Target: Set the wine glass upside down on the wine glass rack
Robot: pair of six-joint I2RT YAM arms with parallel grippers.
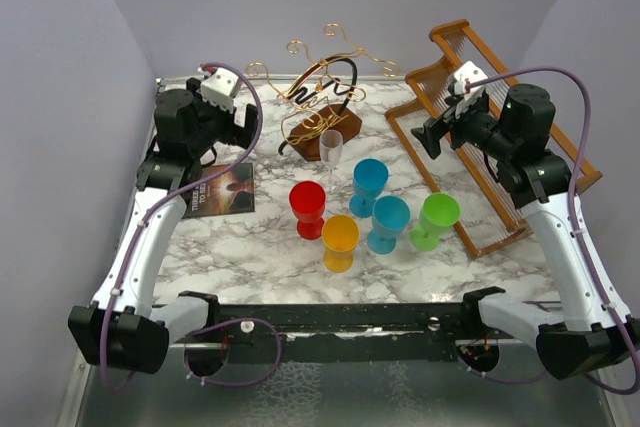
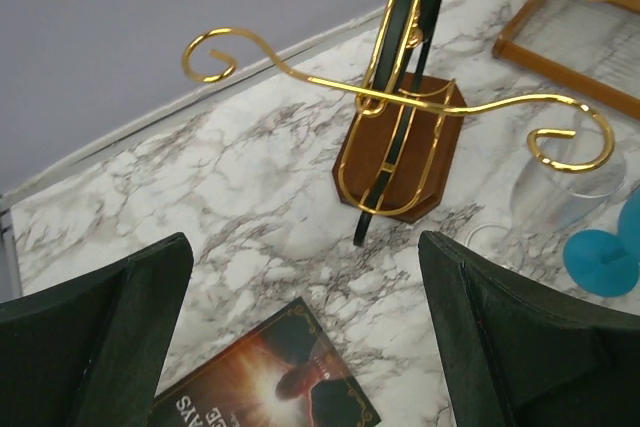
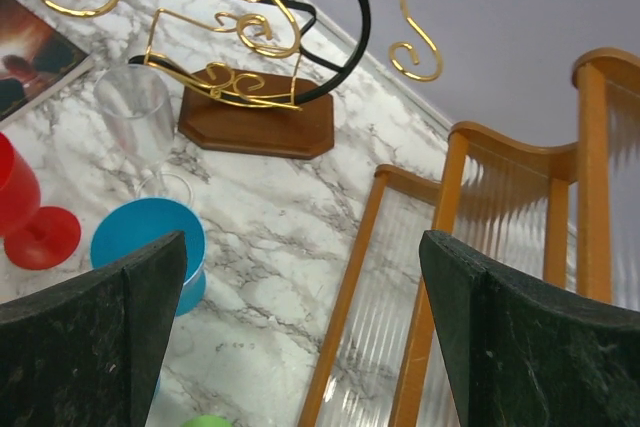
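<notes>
On the marble bench [image 1: 250, 247], closest to the arm bases, stands an orange goblet [image 1: 340, 239]. Just behind it are a red goblet [image 1: 308, 207], the nearer blue goblet [image 1: 388, 225] and a green goblet [image 1: 436, 219], with the farther blue goblet [image 1: 369, 182] beyond them. A book [image 1: 222, 190] lies flat to the left. Behind the goblets, the clear wine glass [image 1: 331, 147] stands upright on its foot, just in front of the wooden base of the wine glass rack [image 1: 318, 107], and nothing holds it. The left gripper [image 2: 305, 242] hangs over the bench's far left with its fingers spread wide and empty. The right gripper [image 3: 303, 237], equally wide and empty, hangs above the slatted wooden rack [image 1: 480, 162] at the far right.
</notes>
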